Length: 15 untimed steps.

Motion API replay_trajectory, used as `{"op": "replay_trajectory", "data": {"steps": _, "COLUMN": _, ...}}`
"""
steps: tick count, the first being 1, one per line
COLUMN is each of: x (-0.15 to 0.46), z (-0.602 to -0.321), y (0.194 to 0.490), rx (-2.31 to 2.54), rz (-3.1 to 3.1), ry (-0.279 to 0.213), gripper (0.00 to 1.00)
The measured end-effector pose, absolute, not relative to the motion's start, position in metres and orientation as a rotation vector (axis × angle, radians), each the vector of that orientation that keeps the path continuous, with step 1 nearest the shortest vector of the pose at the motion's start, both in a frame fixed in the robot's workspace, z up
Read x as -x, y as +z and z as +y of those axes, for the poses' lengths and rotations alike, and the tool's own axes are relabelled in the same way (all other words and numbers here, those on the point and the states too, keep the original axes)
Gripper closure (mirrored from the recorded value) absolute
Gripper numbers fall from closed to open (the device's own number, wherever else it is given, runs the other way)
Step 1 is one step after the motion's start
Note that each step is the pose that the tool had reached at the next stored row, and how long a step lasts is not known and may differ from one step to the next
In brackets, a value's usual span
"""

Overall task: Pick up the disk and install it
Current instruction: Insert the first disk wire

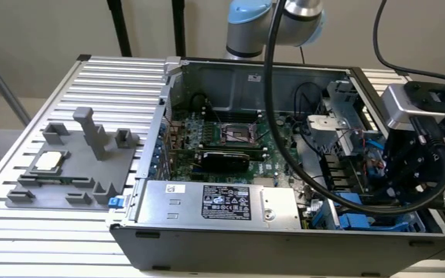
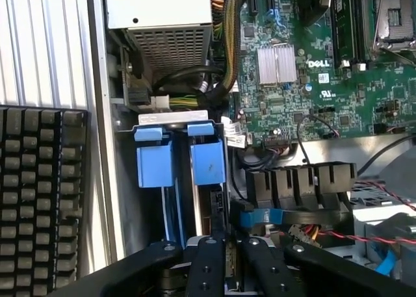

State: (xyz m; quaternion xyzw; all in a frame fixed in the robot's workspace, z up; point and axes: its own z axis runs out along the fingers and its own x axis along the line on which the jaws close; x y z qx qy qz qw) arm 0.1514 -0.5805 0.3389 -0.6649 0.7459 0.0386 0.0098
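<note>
An open computer case (image 1: 284, 237) is seen lying on its side on a ribbed metal counter (image 1: 114, 69). The gripper (image 1: 416, 174) is held low over the drive bay corner of the case, at the exterior view's right. In the wrist view the gripper (image 2: 224, 271) is seen with its black fingers (image 2: 207, 264) drawn close together around a thin dark edge standing between them; whether that edge belongs to the disk cannot be told.

The disk (image 2: 209, 160) is seen edge-on in the bay, marked by its bright blue carrier tabs, with a second blue tab (image 2: 155, 164) just beside it. It is stood on edge, its long axis running down into the bay toward the gripper, and its label face is hidden.

Around the bay, a power supply (image 2: 166, 24) with a perforated grille is placed just beyond the blue tabs, and a bundle of cables (image 2: 227, 43) is routed between it and the green motherboard (image 2: 312, 82). A row of black connectors (image 2: 299, 183) is set beside the bay. A black keyboard (image 2: 39, 199) lies outside the case wall. On the counter at the exterior view's left, a grey fixture (image 1: 76, 168) is seen carrying a small square chip (image 1: 48, 161).
</note>
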Motion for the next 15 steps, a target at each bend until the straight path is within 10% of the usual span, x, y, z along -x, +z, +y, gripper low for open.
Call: {"op": "replay_trajectory", "data": {"steps": 15, "x": -0.1519, "z": -0.5802, "y": 0.3356, "rx": 2.08, "rz": 2.346, "ry": 0.095, "gripper": 1.0}}
